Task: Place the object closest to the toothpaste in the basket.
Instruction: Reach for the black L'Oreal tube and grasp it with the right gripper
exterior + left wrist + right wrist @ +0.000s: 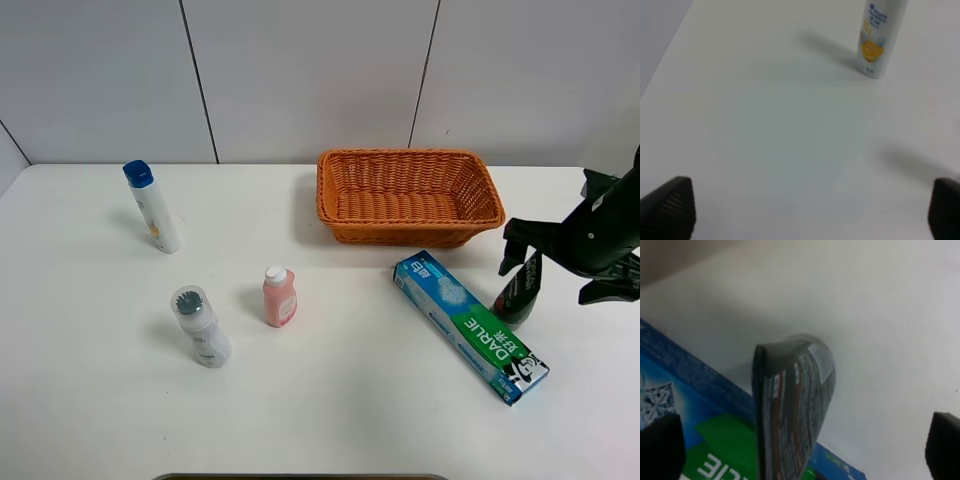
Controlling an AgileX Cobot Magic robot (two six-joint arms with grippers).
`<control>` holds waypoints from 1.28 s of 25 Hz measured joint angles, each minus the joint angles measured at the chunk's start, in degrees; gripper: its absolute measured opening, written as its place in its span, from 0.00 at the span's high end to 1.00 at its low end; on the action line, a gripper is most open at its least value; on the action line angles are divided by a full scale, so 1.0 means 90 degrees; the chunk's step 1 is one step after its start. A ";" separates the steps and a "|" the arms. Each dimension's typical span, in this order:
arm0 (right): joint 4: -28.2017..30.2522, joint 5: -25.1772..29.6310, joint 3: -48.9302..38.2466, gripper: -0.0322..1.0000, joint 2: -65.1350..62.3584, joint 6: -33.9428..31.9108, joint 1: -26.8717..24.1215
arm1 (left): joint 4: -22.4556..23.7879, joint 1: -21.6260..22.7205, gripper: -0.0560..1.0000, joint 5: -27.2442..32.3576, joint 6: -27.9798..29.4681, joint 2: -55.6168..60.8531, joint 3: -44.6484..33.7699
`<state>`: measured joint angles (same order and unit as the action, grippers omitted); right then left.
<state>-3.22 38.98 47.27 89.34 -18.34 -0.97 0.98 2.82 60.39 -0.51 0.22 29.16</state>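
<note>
The blue and green toothpaste box lies flat on the table at the right. A dark bottle with a red label stands upright right beside it. My right gripper is open and hangs just above the bottle, its fingers either side of the top. In the right wrist view the dark bottle stands between the two fingertips, with the toothpaste box behind it. The orange wicker basket stands behind, empty. My left gripper is open over bare table.
A white bottle with a blue cap stands at the far left and also shows in the left wrist view. A pink bottle and a clear-capped bottle stand left of centre.
</note>
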 joint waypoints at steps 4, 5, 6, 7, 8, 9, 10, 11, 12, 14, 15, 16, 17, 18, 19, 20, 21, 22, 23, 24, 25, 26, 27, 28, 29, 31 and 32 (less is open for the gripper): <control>0.0000 -0.0125 0.0000 0.01 0.0358 0.0000 0.0000 | 0.0000 0.0000 0.06 0.0000 0.0000 0.0000 0.0000; 0.0000 -0.0171 0.0000 0.01 0.0436 0.0000 0.0000 | 0.0000 0.0000 0.06 0.0000 0.0000 0.0000 0.0000; 0.0000 -0.0183 0.0000 0.01 0.0490 0.0000 0.0000 | 0.0000 0.0000 0.06 0.0000 0.0000 0.0000 0.0000; 0.0000 -0.0202 0.0000 0.01 0.0549 0.0000 0.0000 | 0.0000 0.0000 0.06 0.0000 0.0000 0.0000 0.0000; 0.0000 -0.0214 0.0000 0.01 0.0592 0.0000 0.0000 | 0.0000 0.0000 0.06 0.0000 0.0000 0.0000 0.0000; 0.0000 -0.0255 0.0000 0.01 0.0615 0.0000 0.0005 | 0.0000 0.0000 0.06 0.0000 0.0000 0.0000 0.0000; 0.0000 -0.0319 0.0000 0.01 0.0657 0.0000 0.0005 | -0.0006 0.0000 0.06 0.0000 0.0000 0.0000 0.0000; 0.0006 -0.0356 0.0000 0.01 0.0683 0.0000 0.0005 | -0.0006 0.0000 0.06 0.0000 0.0000 0.0000 0.0000; 0.0006 -0.0371 0.0000 0.01 0.0717 0.0000 0.0005 | -0.0006 0.0000 0.06 0.0000 0.0000 0.0000 0.0000; 0.0006 -0.0378 0.0000 0.01 0.0811 0.0000 0.0005 | -0.0006 0.0000 0.06 0.0000 0.0000 0.0000 0.0000; 0.0006 -0.0383 0.0000 0.01 0.0857 0.0000 0.0005 | -0.0006 0.0000 0.06 0.0000 0.0000 0.0000 0.0000; 0.0006 -0.0385 0.0000 0.01 0.0891 0.0000 0.0005 | -0.0006 0.0000 0.06 0.0000 0.0000 0.0000 0.0000; 0.0006 -0.0408 0.0000 0.01 0.0898 0.0000 0.0005 | -0.0006 0.0000 0.06 0.0000 0.0000 0.0000 0.0000; 0.0006 -0.0428 0.0000 0.01 0.0898 0.0000 0.0005 | -0.0006 0.0000 0.06 0.0000 0.0000 0.0000 0.0000; 0.0006 -0.0463 0.0000 0.01 0.0898 0.0000 0.0005 | -0.0001 0.0000 0.06 0.0000 0.0000 0.0000 0.0000; 0.0006 -0.0479 0.0000 0.01 0.0898 0.0000 0.0005 | -0.0001 0.0000 0.06 0.0000 0.0000 0.0000 0.0000; 0.0006 -0.0486 0.0000 0.01 0.0898 0.0006 0.0005 | -0.0001 0.0000 0.06 0.0000 0.0000 0.0000 0.0000; 0.0006 -0.0486 0.0000 0.01 0.0898 0.0006 0.0005 | -0.0001 0.0000 0.06 0.0000 0.0000 0.0000 0.0000; 0.0006 -0.0486 0.0000 0.01 0.0898 0.0006 0.0005 | -0.0001 0.0000 0.06 0.0000 0.0000 0.0000 0.0000; 0.0006 -0.0491 0.0000 0.01 0.0898 0.0006 0.0005 | -0.0001 0.0000 0.06 0.0000 0.0000 0.0000 0.0000; 0.0006 -0.0491 0.0000 0.02 0.0898 0.0006 0.0005 | -0.0001 0.0000 0.06 0.0000 0.0000 0.0000 0.0000; 0.0006 -0.0491 0.0000 0.03 0.0898 0.0012 0.0005 | -0.0001 0.0000 0.06 0.0000 0.0000 0.0000 0.0000; 0.0006 -0.0493 0.0000 0.04 0.0898 0.0012 0.0005 | -0.0001 0.0000 0.06 0.0000 0.0000 0.0000 0.0000; 0.0006 -0.0493 0.0000 0.07 0.0898 0.0017 0.0005 | -0.0001 0.0000 0.06 0.0000 0.0000 0.0000 0.0000; 0.0006 -0.0493 0.0000 0.11 0.0898 0.0017 0.0005 | -0.0001 0.0000 0.06 0.0000 0.0000 0.0000 0.0000; 0.0006 -0.0493 0.0000 0.21 0.0898 0.0017 0.0005 | -0.0001 0.0000 0.06 0.0000 0.0000 0.0000 0.0000; 0.0006 -0.0493 0.0000 0.26 0.0898 0.0017 0.0005 | -0.0001 0.0000 0.06 0.0000 0.0000 0.0000 0.0000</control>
<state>-3.17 34.54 47.27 97.42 -18.19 -0.93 0.98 2.82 60.39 -0.51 0.22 29.16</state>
